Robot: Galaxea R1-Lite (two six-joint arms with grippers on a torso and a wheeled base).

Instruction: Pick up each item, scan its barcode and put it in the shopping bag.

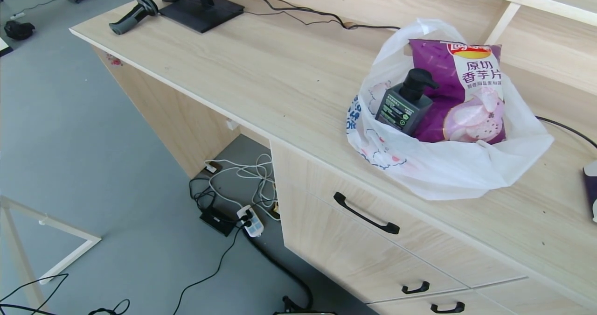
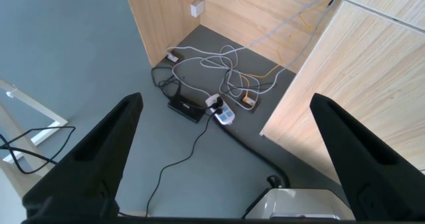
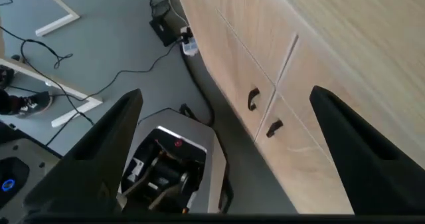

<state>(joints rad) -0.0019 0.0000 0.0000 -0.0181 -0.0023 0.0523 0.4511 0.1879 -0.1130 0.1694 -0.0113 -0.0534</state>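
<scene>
Presently, shopping bag [image 1: 447, 165]: white plastic with its mouth open, seen at the right of the head view, set on the wooden desk [image 1: 261, 77] near its front edge.
Purple chip packet [image 1: 471, 95]: stood upright inside the shopping bag, towards its rear wall.
Pump bottle [image 1: 405, 107]: dark and tilted, lodged inside the shopping bag in front of the purple chip packet and touching it.
Barcode scanner [image 1: 133, 14]: laid on the desk at the upper left of the head view, just beside the monitor base [image 1: 203, 9], well apart from the shopping bag.
Left gripper [image 2: 226, 161]: fingers spread wide, nothing held; a power strip [image 2: 222, 111] on the grey floor is seen beyond it.
Right gripper [image 3: 226, 157]: fingers spread wide, nothing held; the drawer fronts [image 3: 232, 58] are seen beyond it.
</scene>
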